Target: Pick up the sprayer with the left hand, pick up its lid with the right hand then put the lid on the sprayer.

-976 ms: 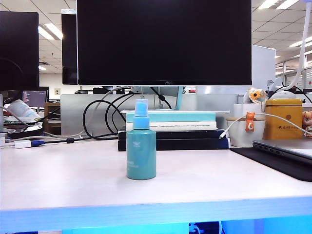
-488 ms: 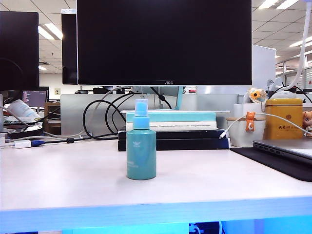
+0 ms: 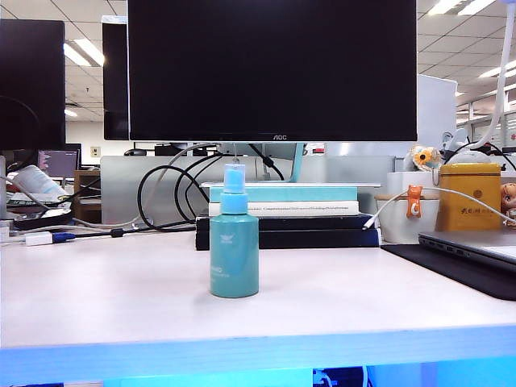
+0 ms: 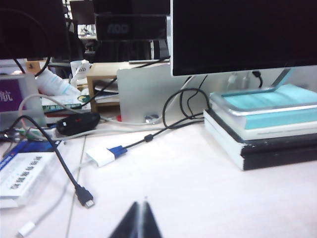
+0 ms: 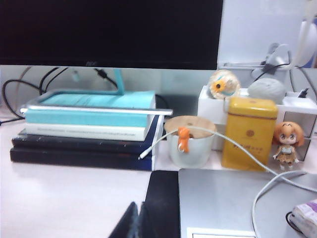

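Legible text is limited. The monitor bears the brand "AOC" centred on its lower bezel. The sprayer carries a small white logo with text beneath, too small to read. The yellow tin shows dark characters, not decipherable.

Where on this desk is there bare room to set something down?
Bare patches lie on either side of the sprayer: left toward the cables, right up to the black mat. Front edge is free. Crowded behind: stacked books, yellow tin.
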`<control>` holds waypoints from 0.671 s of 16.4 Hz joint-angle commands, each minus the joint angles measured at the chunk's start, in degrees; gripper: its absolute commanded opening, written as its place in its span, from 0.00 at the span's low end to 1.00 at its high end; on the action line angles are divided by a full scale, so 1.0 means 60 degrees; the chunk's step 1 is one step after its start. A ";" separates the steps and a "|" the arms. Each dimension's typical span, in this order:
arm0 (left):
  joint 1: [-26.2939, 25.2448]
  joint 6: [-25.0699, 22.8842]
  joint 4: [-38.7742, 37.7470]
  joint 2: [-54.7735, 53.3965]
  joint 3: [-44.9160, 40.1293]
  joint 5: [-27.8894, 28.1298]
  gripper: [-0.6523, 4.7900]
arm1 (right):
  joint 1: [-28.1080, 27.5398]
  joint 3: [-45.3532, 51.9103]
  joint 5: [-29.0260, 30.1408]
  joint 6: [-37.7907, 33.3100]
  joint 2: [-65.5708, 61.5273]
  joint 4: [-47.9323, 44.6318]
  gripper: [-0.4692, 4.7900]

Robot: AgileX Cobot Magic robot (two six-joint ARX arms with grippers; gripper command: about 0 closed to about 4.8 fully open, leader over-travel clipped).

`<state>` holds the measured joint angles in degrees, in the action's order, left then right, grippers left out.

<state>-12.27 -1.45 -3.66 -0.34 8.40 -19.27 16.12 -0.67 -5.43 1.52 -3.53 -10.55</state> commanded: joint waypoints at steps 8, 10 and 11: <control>0.0000 -0.0281 -0.0015 0.0044 -0.0404 -0.0765 0.12 | -0.2091 0.0058 0.1107 -0.0164 0.0583 0.2208 0.09; 0.0000 -0.0477 -0.0015 0.0044 -0.0415 -0.0936 0.12 | -0.2091 0.0058 0.1111 -0.0142 0.0583 0.2135 0.09; 0.0000 -0.0510 -0.0025 0.0044 -0.0415 -0.0903 0.12 | -0.2091 0.0058 0.1111 -0.0142 0.0583 0.2142 0.09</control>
<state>-12.29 -4.10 -4.25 -0.34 5.80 -24.49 3.64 -0.67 1.28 0.49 -0.05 3.40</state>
